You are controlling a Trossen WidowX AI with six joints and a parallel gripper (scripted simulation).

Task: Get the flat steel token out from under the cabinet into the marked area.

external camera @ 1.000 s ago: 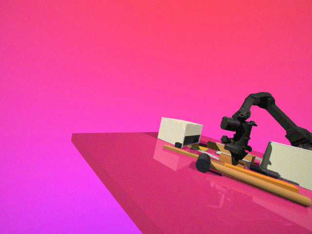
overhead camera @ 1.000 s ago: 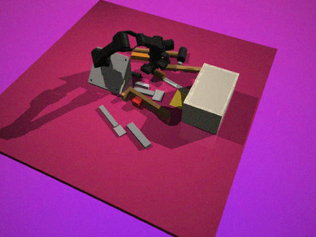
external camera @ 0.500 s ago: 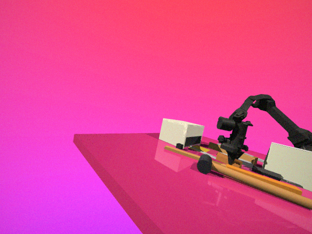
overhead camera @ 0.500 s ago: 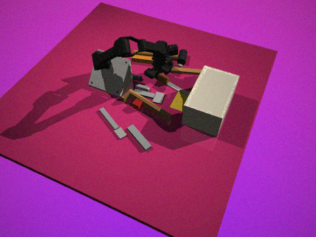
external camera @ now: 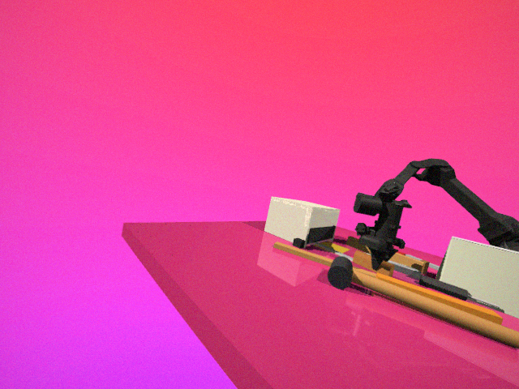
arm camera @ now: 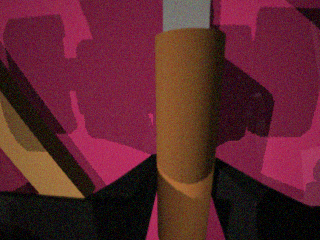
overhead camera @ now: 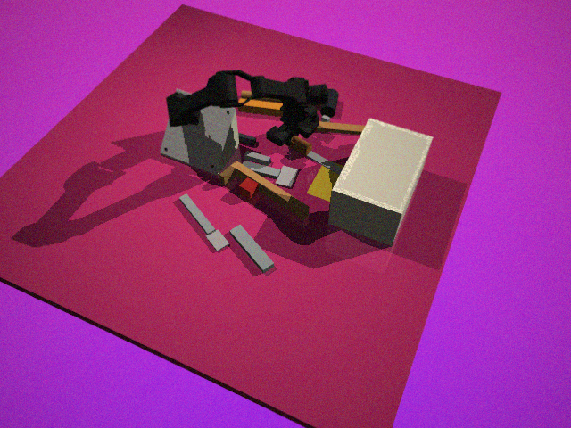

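My gripper (overhead camera: 292, 139) (external camera: 377, 261) (arm camera: 182, 161) is shut on the round wooden handle (overhead camera: 302, 145) (arm camera: 190, 100) of a tool. Its flat grey blade (overhead camera: 317, 158) (arm camera: 186, 14) extends from the handle toward the cabinet (overhead camera: 383, 166) (external camera: 287, 217). The blade's far end is in shadow, and I cannot tell whether it reaches under the cabinet. The yellow marked area (overhead camera: 318, 185) (external camera: 340, 247) lies in front of the cabinet, partly shaded and partly hidden by it in the top view. The steel token cannot be made out in any view.
A wooden angled bar (overhead camera: 262, 178) and red block (overhead camera: 249, 185) lie on one side. A wooden bar (overhead camera: 341, 127) (external camera: 302, 253), an orange bar (overhead camera: 260, 106) and a dark-headed mallet (external camera: 340, 272) lie on the other. Several grey pieces lie nearby; a pale panel (external camera: 478, 267) stands by my base.
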